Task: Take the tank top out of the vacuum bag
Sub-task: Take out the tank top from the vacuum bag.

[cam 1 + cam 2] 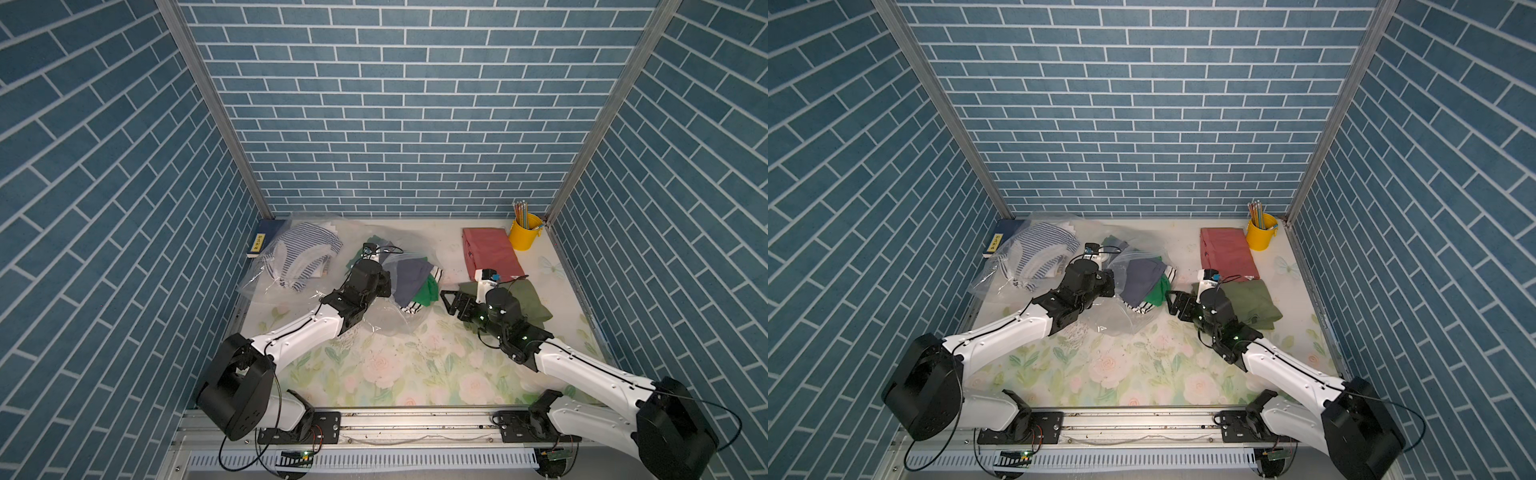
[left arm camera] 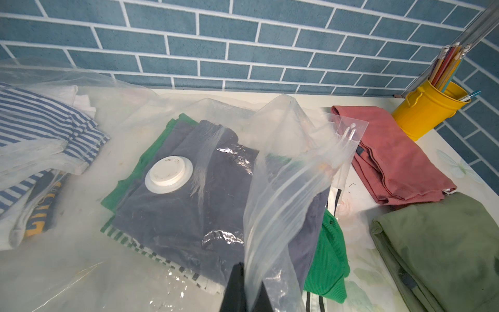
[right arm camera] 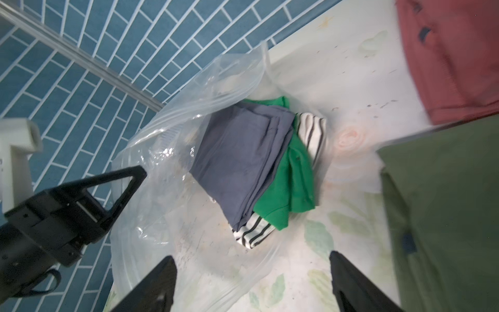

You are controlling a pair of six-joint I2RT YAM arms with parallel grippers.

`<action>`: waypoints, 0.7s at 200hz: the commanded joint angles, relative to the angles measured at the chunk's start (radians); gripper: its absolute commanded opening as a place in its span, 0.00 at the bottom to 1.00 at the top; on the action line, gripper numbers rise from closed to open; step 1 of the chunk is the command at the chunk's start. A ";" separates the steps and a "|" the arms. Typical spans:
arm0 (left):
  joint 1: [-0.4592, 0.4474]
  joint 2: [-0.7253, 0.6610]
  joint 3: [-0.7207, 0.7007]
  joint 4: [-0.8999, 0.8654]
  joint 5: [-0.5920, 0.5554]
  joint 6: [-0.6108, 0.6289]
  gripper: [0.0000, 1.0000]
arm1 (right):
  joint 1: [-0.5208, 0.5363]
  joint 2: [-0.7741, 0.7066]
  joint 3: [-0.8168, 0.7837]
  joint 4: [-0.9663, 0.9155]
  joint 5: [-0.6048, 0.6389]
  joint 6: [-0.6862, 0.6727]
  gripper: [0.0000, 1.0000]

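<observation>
The clear vacuum bag (image 1: 390,322) (image 2: 283,173) lies mid-table, its white valve (image 2: 168,174) on top. Folded clothes poke out of its open mouth: a slate-blue piece (image 1: 409,276) (image 3: 243,159), a green ribbed one (image 3: 291,173) and a black-and-white striped one (image 3: 253,232). Which of them is the tank top I cannot tell. My left gripper (image 2: 249,267) is shut on the bag's upper zip lip and holds it lifted. My right gripper (image 1: 446,300) (image 3: 251,256) hangs open just right of the bag's mouth, above the bag's lower flap, with nothing between its fingers.
The clear bag's left end with blue-striped clothes (image 1: 299,257) and a blue book (image 1: 266,239) lie at the back left. A folded pink cloth (image 1: 490,253), a folded olive cloth (image 1: 530,305) under my right wrist, and a yellow pencil bucket (image 1: 525,232) sit at the right.
</observation>
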State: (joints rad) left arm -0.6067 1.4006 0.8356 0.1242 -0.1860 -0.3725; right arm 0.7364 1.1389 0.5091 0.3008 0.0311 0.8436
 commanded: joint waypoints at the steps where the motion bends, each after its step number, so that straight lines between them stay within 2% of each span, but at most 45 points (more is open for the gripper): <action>1: 0.006 -0.028 -0.011 -0.009 0.039 0.015 0.00 | 0.056 0.100 0.040 0.162 0.066 0.075 0.86; 17: 0.007 -0.038 -0.024 -0.002 0.052 0.003 0.00 | 0.085 0.201 0.083 0.199 0.085 0.114 0.84; 58: 0.010 -0.068 -0.051 0.011 0.042 0.017 0.00 | 0.088 0.403 0.112 0.391 0.064 0.267 0.68; 140: 0.008 -0.075 -0.084 0.050 0.058 0.004 0.00 | 0.056 0.668 0.193 0.561 -0.053 0.338 0.62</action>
State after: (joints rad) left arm -0.6022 1.3392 0.7776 0.1513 -0.1284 -0.3687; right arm 0.8097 1.7451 0.6804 0.7551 0.0269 1.1233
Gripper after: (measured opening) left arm 0.051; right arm 0.628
